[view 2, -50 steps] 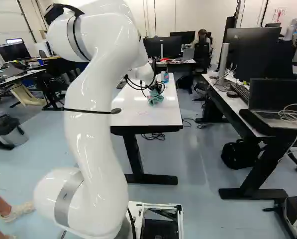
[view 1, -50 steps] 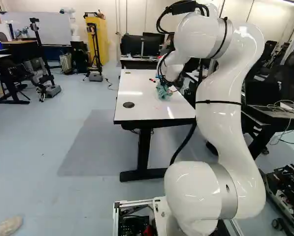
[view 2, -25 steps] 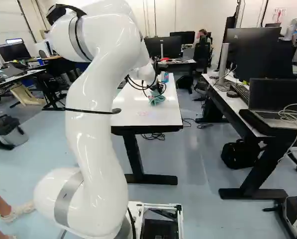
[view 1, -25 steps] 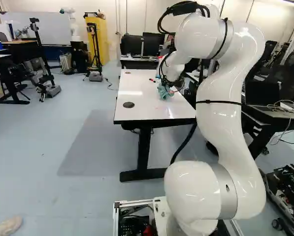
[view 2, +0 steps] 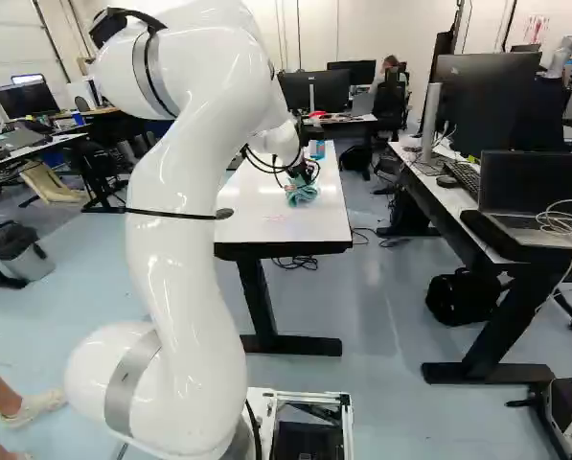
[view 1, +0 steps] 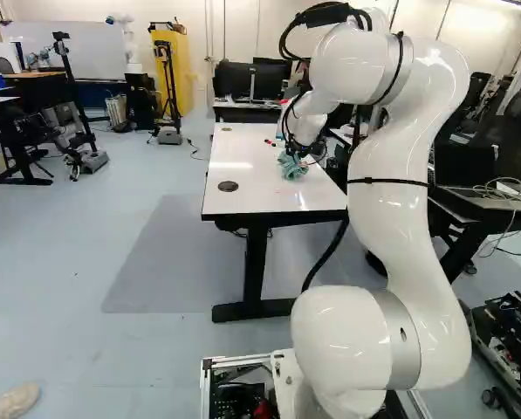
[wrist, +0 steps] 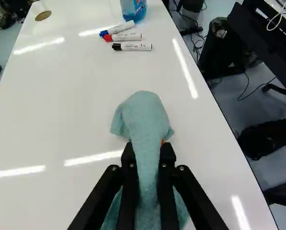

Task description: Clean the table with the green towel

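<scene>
Comparing the base views with those of half a second ago, a slight shift is found: the soft blue-green cloth towel (wrist: 143, 115) has been carried a little nearer the base, or lowered, by the black two-fingered gripper (wrist: 148, 148). (Which of the two cannot be told for certain.) The base itself has not been moved. The towel is pinched between both fingers, bunched in a narrow fold, with its loose end spread ahead of the fingertips, over the long white glossy table (wrist: 61, 108).

For the task, a wiping stroke seems to be under way, though how firmly the cloth is pressed cannot be judged. Faint pinkish marks (view 2: 276, 218) are seen on the tabletop, nearer the base than the towel; they should probably be reached and rubbed next. Well ahead of the gripper, three white markers with blue, red and black caps (wrist: 123, 37) are lying beside a clear bottle of blue liquid (wrist: 133, 8); if the stroke were taken that far, they could be knocked or rolled.
</scene>
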`<state>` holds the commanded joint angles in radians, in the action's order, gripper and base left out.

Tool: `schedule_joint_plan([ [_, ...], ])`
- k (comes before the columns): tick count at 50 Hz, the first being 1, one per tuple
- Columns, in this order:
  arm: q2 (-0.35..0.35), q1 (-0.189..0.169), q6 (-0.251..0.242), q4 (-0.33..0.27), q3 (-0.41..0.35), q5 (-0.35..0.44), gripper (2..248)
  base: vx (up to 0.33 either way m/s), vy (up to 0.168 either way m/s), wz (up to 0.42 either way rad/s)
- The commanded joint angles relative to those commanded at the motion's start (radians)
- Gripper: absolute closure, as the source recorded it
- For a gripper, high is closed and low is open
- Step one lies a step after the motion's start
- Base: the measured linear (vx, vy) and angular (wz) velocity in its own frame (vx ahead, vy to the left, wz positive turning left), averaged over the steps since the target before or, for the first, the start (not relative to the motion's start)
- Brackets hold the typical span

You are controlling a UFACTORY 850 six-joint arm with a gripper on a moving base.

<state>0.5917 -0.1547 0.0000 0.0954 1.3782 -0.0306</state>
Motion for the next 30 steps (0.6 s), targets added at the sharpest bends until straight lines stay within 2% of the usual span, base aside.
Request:
schedule_joint_plan([
  [30,0.000,0.000,0.000,0.000,0.000,-0.072,203,0.000,0.000,0.000],
])
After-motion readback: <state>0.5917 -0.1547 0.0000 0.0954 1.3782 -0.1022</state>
